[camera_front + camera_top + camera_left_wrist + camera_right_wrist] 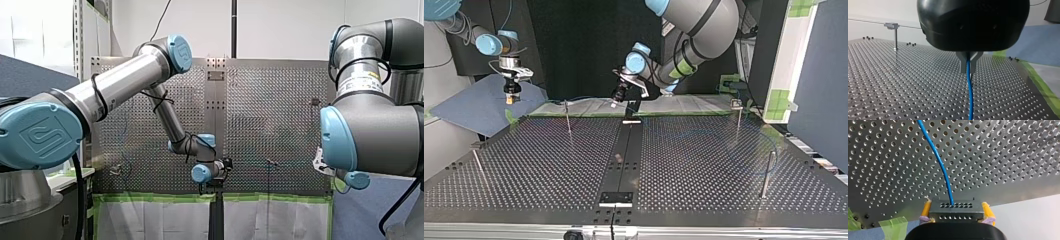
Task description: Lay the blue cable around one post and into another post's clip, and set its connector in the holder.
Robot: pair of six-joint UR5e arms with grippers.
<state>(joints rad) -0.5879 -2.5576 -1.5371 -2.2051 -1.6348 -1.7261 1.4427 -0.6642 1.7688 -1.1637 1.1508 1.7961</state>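
"Holding what?"
"My right gripper [957,208] clamps the connector [955,213] (top view's upper left); my left gripper [969,67] pinches the blue cable [970,100], upper centre. Pulled taut, it could slip free."

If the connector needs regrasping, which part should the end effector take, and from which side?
Probably its two short ends, approached from the face opposite the blue cable, as my right end effector grips now. The connector is a flat-sided block and the cable leaves its far face, keeping pads clear.
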